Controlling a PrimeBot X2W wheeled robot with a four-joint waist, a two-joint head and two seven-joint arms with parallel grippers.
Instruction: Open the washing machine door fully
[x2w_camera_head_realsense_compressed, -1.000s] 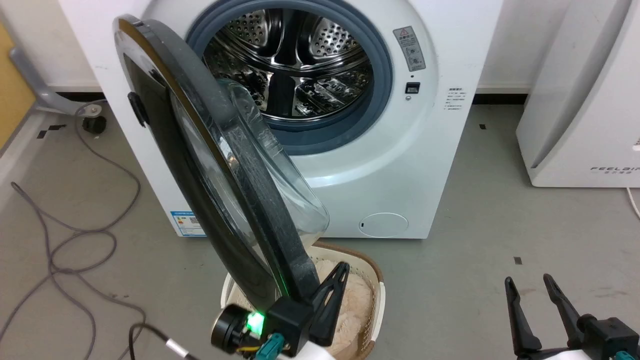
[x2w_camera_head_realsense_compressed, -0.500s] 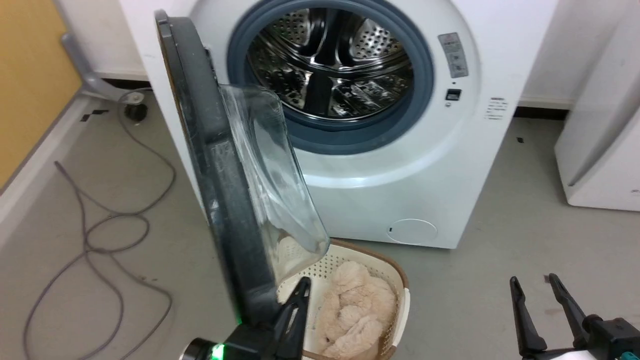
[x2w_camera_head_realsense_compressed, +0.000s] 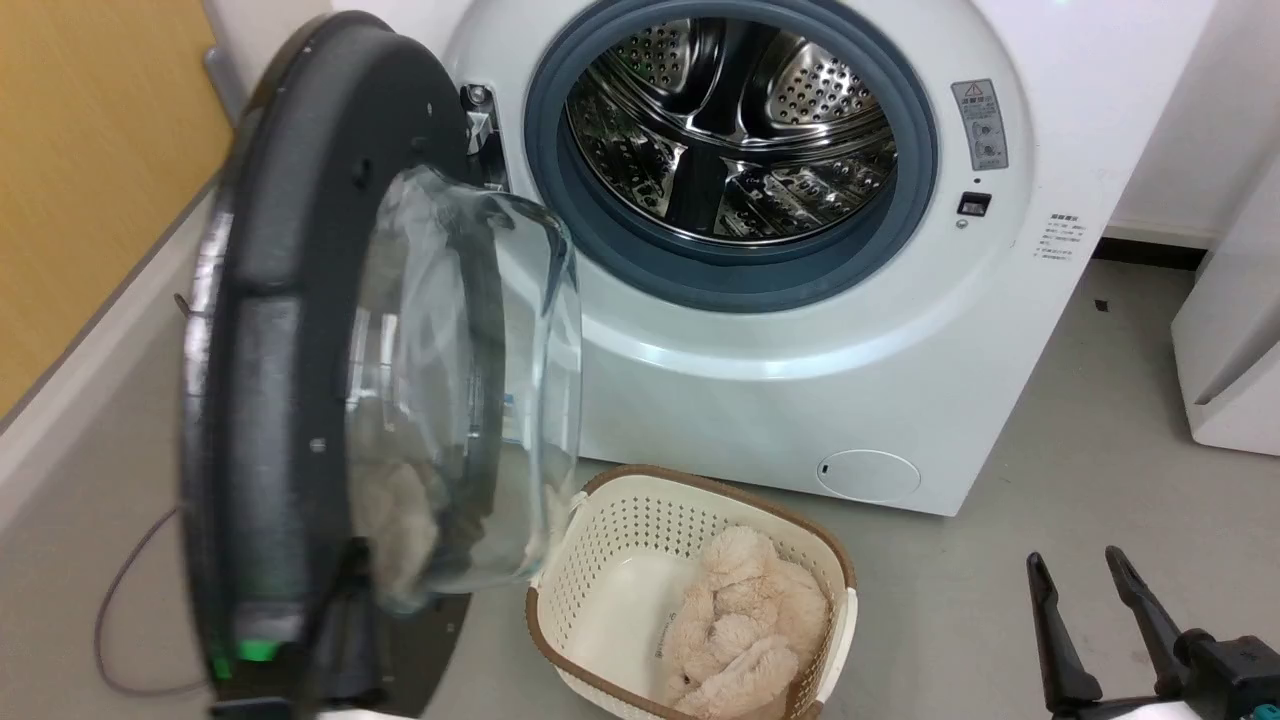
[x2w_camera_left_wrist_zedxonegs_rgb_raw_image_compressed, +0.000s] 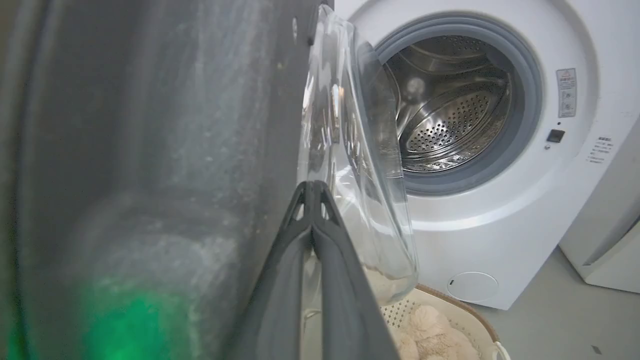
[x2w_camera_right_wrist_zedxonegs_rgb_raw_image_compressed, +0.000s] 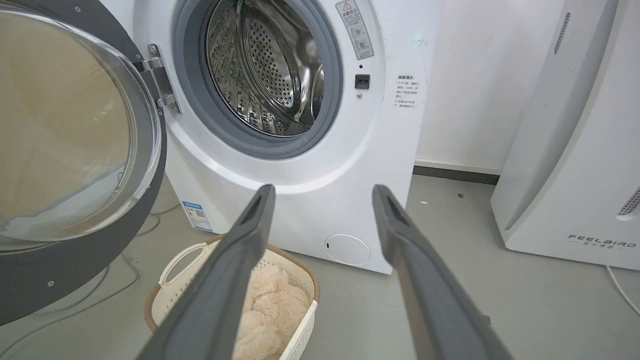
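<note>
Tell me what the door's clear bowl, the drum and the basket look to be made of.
Bowl of the washing machine door: clear, glossy, probably glass; see-through, with bright reflections. Drum: polished steel, apparently; mirror shine, punched holes. Basket: matte cream plastic, seemingly; moulded lattice holes, brown rim.

The grey floor (x2w_camera_head_realsense_compressed: 1000, 600) carries a white washer (x2w_camera_head_realsense_compressed: 1000, 330) at its back edge, against the wall. Just in front of the washer stands a white basket (x2w_camera_head_realsense_compressed: 640, 520) with a brown rim. A white appliance (x2w_camera_right_wrist_zedxonegs_rgb_raw_image_compressed: 575, 150) stands at the back right. A grey cable (x2w_camera_head_realsense_compressed: 110, 640) loops near the left edge. Small black marks (x2w_camera_right_wrist_zedxonegs_rgb_raw_image_compressed: 458, 195) dot the floor between washer and appliance.
</note>
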